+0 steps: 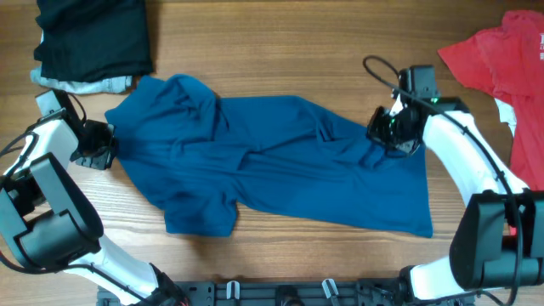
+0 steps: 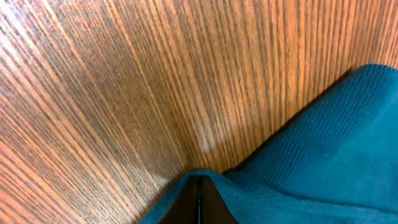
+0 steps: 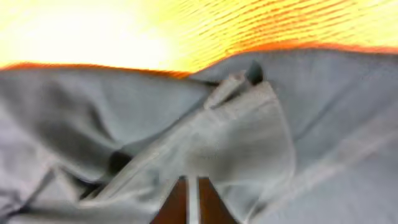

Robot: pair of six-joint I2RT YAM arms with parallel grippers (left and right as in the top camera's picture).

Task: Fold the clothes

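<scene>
Left gripper (image 1: pixel 109 143) pinched on blue shirt (image 1: pixel 280 161) at its left edge; right gripper (image 1: pixel 384 129) pinched on its right side. Shirt lies rumpled on table (image 1: pixel 280 51).

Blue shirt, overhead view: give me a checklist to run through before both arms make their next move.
1. Grip of left gripper on blue shirt: ok, shut on its edge.
2. Grip of right gripper on the shirt: ok, shut on cloth.
3. Shirt lying flat: not ok, wrinkled and bunched.
4. The red shirt clear of it: ok, apart.
5. The black pile clear of it: cannot tell, they nearly meet.
</scene>
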